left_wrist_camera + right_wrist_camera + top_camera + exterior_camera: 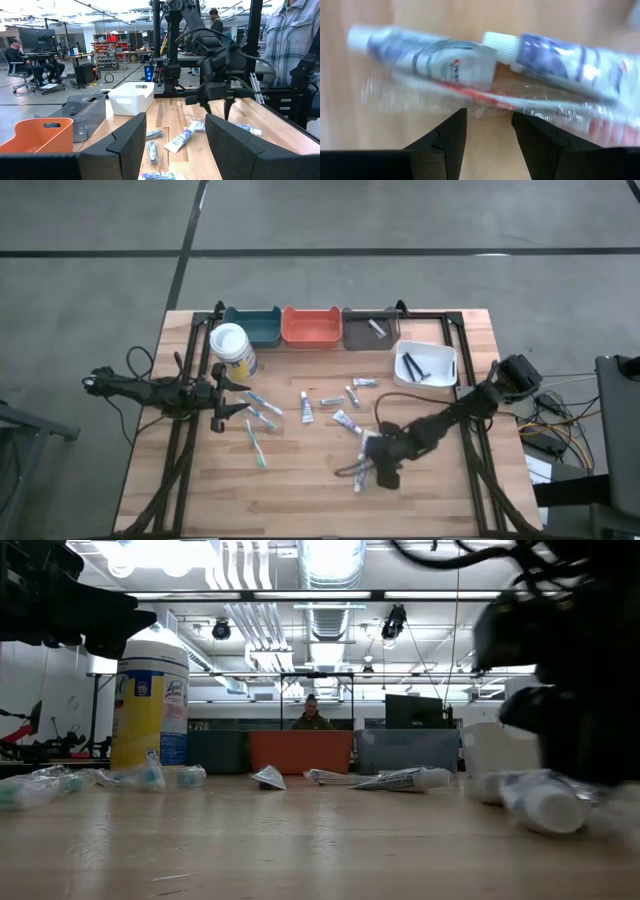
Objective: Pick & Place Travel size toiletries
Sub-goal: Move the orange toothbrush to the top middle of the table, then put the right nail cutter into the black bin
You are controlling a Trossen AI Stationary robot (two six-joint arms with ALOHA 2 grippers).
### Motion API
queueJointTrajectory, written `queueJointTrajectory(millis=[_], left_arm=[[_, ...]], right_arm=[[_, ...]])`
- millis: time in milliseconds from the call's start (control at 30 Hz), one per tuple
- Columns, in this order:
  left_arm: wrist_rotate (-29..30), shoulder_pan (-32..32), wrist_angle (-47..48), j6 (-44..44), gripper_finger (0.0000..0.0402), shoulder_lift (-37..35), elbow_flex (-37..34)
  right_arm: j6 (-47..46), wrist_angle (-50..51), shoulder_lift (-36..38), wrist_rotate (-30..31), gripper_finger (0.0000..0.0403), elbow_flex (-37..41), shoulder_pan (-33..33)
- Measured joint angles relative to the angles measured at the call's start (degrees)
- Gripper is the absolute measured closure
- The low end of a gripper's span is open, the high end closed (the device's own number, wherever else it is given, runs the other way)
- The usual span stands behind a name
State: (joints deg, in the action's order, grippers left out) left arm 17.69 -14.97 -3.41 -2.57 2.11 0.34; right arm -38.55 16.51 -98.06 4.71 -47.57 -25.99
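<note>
- In the high view, the right gripper point(378, 470) is seen low and right of centre in the frame, lowered over a small cluster of mini tubes point(362, 448) on the light wooden slatted table point(300, 490); whether anything is pinched cannot be told from here.
- The left gripper point(222, 398) is parked at the left of the frame, beside a white cylindrical wipes canister with a yellow label point(232, 350); its two dark fingers are spread apart around nothing.
- More travel size toiletries are scattered across the middle of the frame: a white mini tube with blue marks point(307, 407), a further small tube point(364, 382), and a slim teal-blue toothbrush point(257, 443) at lower left.
- Along the upper edge of the table, a teal rectangular bin point(252, 326), an orange rectangular bin point(311, 326) and a dark grey rectangular bin point(370, 328) are lined up; a white rectangular bin point(424, 365) with thin dark sticks inside sits just right of them.
- In the low view, the canister point(150, 705) stands at left, a flattened tube point(400, 779) lies at centre, and a blurred tube point(545, 802) lies at right below the dark mass of an arm.
- In the left wrist view, the spread fingers point(127, 142) frame wrapped tubes point(180, 140) on the table, and the other arm is seen beyond.
- In the right wrist view, the fingers point(445, 135) are parted just short of two white tubes point(430, 57) in clear wrap with a pink-red toothbrush point(485, 97); nothing is gripped.
</note>
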Motion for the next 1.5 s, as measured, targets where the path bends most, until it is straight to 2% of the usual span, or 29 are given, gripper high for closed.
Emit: queueJointTrajectory(millis=[133,567,900,1167,1500], left_arm=[[0.0,0.0,0.0,0.0,0.0193,0.0,0.0],[0.0,0.0,0.0,0.0,0.0193,0.0,0.0],[0.0,0.0,0.0,0.0,0.0193,0.0,0.0],[0.0,0.0,0.0,0.0,0.0193,0.0,0.0],[0.0,0.0,0.0,0.0,0.0193,0.0,0.0]], right_arm=[[0.6,-2.1,-0.4,0.0,0.0239,0.1,5.1],[10.5,-13.5,-1.0,0.5,0.0239,0.3,21.3],[14.6,-28.4,-8.5,-0.3,0.0239,-1.3,30.8],[23.8,-24.2,-9.4,-2.2,0.0239,-11.0,34.6],[33.3,-5.6,-8.1,-2.2,0.0239,-23.7,38.2]])
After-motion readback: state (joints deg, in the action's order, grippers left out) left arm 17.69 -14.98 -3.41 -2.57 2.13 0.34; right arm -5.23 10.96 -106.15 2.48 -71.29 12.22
